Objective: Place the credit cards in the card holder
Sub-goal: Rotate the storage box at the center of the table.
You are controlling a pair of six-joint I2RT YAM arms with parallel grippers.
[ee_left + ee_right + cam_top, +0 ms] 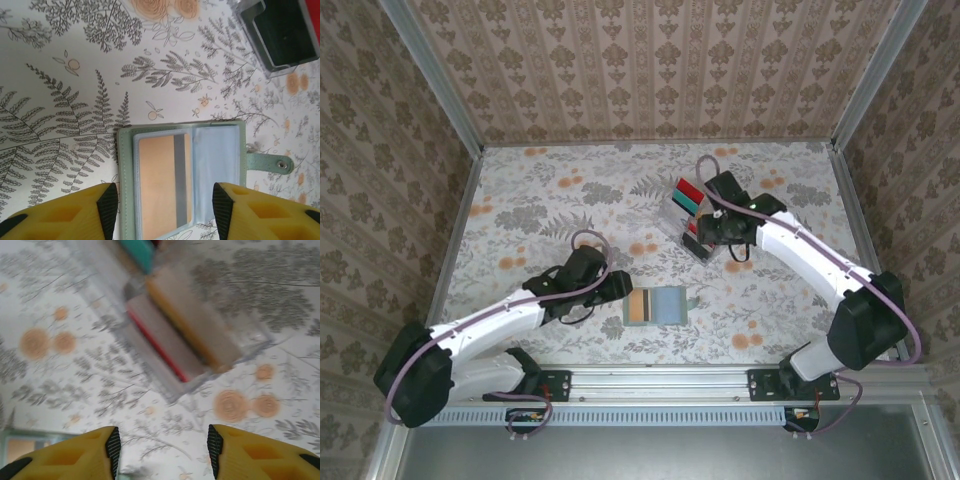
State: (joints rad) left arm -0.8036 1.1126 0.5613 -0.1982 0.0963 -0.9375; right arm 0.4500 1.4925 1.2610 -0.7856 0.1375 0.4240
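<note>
Left claw point(165, 207) apart, empty. The open card holder point(215, 165) lies flat just ahead, an orange card point(157, 185) in its left pocket, bare table point(75, 75) beyond. Right claw point(164, 450) apart, empty; clear rack point(235, 347) corner just ahead, red card point(155, 342) inside.

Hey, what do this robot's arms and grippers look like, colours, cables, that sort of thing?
Both the left arm and the right arm have white links with black joints, and a lilac cable runs along each. The left gripper and right gripper carry chunky yellow fingers with recessed pockets and black inner pads.
</note>
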